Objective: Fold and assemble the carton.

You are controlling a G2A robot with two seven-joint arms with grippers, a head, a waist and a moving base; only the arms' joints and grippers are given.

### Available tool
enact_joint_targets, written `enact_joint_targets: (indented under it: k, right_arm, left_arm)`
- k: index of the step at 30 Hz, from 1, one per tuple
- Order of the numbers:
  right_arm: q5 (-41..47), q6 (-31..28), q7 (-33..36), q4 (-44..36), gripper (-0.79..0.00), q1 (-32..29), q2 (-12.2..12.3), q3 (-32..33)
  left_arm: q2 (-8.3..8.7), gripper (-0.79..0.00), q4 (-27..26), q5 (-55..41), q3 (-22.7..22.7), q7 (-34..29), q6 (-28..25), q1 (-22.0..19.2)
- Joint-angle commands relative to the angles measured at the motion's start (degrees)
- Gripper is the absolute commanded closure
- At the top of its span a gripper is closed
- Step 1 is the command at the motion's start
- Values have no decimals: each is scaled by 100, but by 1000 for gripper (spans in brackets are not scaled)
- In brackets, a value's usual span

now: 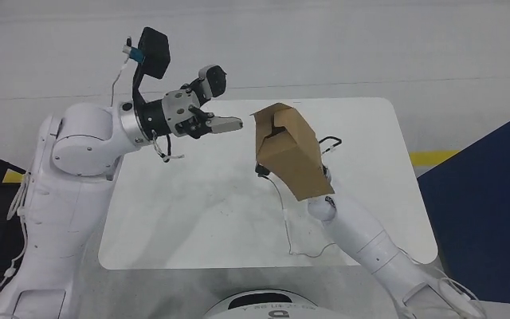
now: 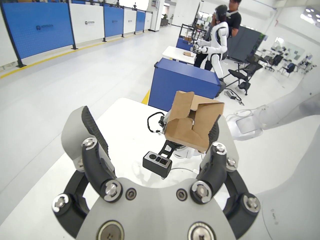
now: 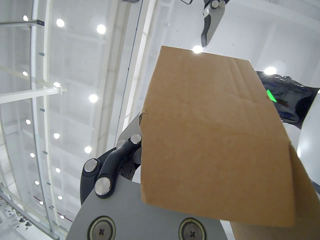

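Gripping carton (image 1: 291,151) in my right hand (image 3: 130,146), clear of tabletop (image 1: 199,207); loose flaps face my left hand (image 1: 225,124), spread open nearby, likely for tucking.

A white table (image 1: 199,231) with round corners, on a grey floor (image 1: 319,48). A yellow line (image 1: 434,157) on the floor just beside the table. A big blue box (image 1: 478,207) near that same side. Farther off behind the box, a small white table (image 2: 178,53) with another white robot (image 2: 220,43) beside it. Black chairs (image 2: 246,72) near them. A long fence of blue and white boards (image 2: 40,29) across the room. High up, many round lights (image 3: 101,29) on a white roof.
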Motion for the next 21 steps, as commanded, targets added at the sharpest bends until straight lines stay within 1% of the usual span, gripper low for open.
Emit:
enact_joint_targets:
  k: [1, 3, 6, 8, 10, 12, 14, 19, 20, 21]
  right_arm:
    - [299, 187, -182, 121, 0, 66, -50, -36]
    - [430, 320, -315, 217, 0, 117, -101, -54]
    - [680, 524, -519, 251, 0, 122, -175, -46]
    - [849, 640, -635, 260, 0, 88, -219, 9]
    - [866, 726, -721, 296, 0, 64, -252, 107]
    - [840, 785, -779, 309, 0, 26, -288, 192]
    - [717, 818, -813, 331, 0, -5, -322, 271]
    - [391, 805, -800, 361, 0, -68, -415, 375]
    - [329, 801, -796, 368, 0, -75, -432, 390]
    - [288, 794, -789, 375, 0, -85, -449, 404]
  left_arm:
    - [-12, -785, 131, -106, 130, -37, -239, -174]
    - [-30, -785, 311, -436, 241, 2, -415, -311]
    - [-57, -785, 756, -1545, 387, 85, -887, -462]
    - [-56, -785, 1175, -2131, 424, -47, -1094, -576]
    - [-53, -785, 1524, -2495, 498, -273, -1143, -681]
    - [-46, -785, 1878, -2440, 565, -506, -812, -837]
    - [-74, -785, 2051, -2522, 705, -503, -488, -954]
    - [-164, -785, 2238, -2670, 1154, -774, -201, -1277]
    - [-190, -770, 2286, -2780, 1251, -791, -120, -1328]
    - [-211, -720, 2315, -2801, 1342, -863, -81, -1408]
